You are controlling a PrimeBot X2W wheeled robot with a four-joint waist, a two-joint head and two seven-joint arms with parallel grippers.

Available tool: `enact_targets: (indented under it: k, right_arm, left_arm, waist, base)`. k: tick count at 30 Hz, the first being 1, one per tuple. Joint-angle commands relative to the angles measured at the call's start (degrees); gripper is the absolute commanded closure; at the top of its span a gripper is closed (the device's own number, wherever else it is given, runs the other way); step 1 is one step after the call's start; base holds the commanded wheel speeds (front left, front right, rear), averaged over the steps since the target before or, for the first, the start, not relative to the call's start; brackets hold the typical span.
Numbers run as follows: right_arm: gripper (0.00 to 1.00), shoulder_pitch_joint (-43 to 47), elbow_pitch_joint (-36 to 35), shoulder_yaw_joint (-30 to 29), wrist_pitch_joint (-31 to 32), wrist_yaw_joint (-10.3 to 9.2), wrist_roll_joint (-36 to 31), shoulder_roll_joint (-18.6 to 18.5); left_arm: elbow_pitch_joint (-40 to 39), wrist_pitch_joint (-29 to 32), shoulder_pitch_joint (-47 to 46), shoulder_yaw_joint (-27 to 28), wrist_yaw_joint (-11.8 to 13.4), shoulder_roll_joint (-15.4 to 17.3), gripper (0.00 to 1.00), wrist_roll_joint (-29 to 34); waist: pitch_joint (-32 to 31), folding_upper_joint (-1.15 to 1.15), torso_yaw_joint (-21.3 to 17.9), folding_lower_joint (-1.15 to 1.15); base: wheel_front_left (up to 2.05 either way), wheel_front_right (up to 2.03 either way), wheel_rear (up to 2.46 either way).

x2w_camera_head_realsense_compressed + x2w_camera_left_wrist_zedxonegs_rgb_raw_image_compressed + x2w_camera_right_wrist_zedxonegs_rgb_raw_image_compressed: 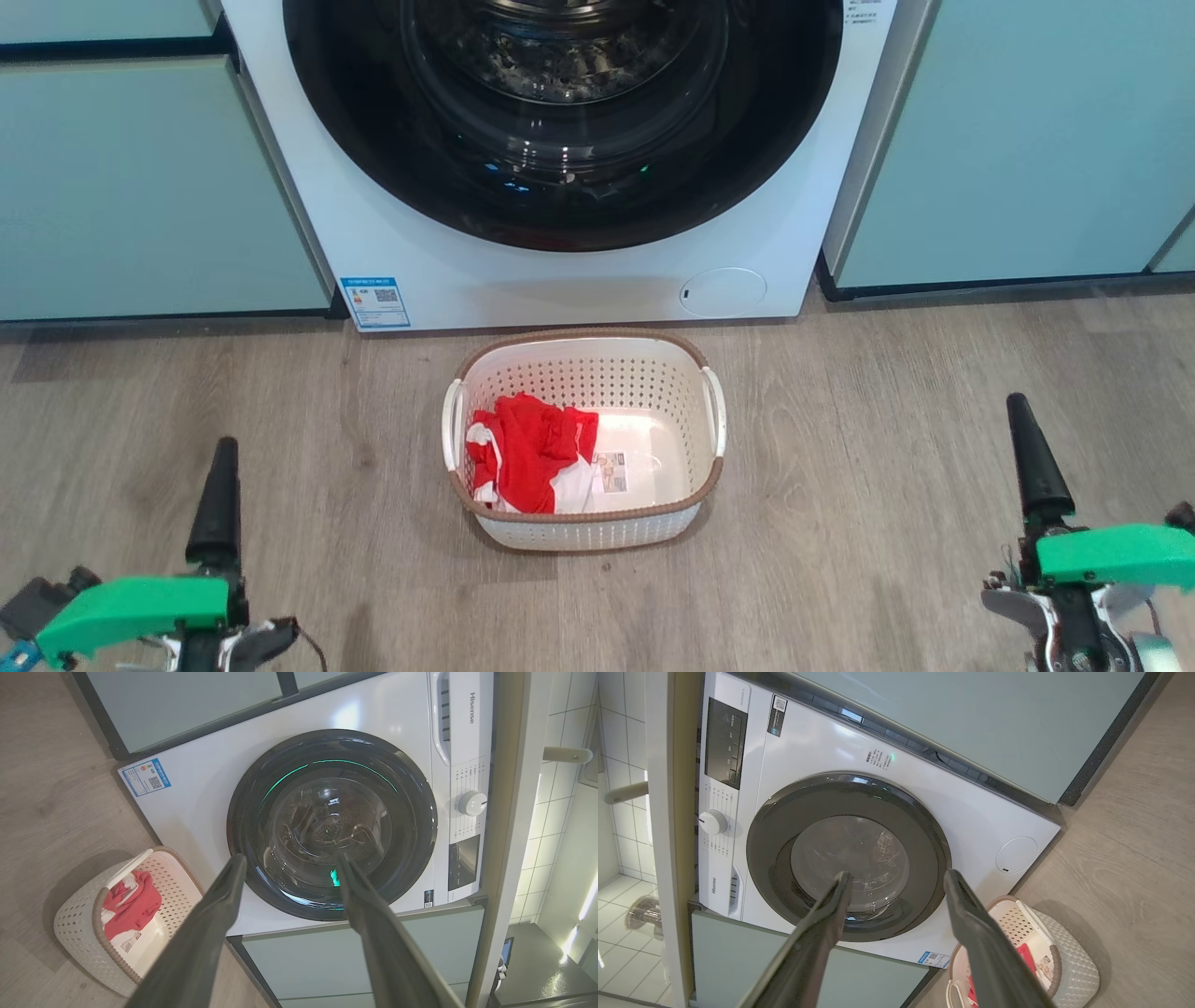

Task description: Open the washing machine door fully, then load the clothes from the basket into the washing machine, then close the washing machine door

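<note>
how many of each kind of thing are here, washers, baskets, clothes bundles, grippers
washing machine: 1
basket: 1
red clothes bundle: 1
grippers: 2 (left gripper, right gripper)
total: 5

Shut washing machine door [560, 121] bars entry; basket [583, 333] sits close before it, open-topped; floor [887, 448] free either side.
</note>
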Motion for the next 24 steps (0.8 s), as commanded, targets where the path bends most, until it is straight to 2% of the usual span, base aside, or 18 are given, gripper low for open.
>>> enact_targets:
  k: [1,13,24]
  right_arm:
    - [0.00,-3.4,-3.1,0.6,-0.7,0.00,-3.0,-0.5]
    - [0.00,-4.9,-9.0,3.1,-2.6,0.00,-16.1,-0.6]
    - [0.00,-5.5,-12.8,5.0,-4.4,0.00,-28.8,-0.6]
  left_arm:
    - [-3.2,-0.7,-3.5,0.9,0.4,0.5,0.00,2.1]
    - [-12.2,-2.6,-3.6,-2.3,5.9,0.6,0.00,13.6]
    - [-18.2,-4.4,-3.5,-8.7,12.4,0.6,0.00,28.7]
  waist:
    - [0.0,0.00,0.0,0.00]
    - [0.1,0.00,0.0,0.00]
    - [-0.5,0.00,0.1,0.00]
  base:
    - [0.00,0.00,0.00]
    - [0.00,0.00,0.00]
    - [0.00,0.00,0.00]
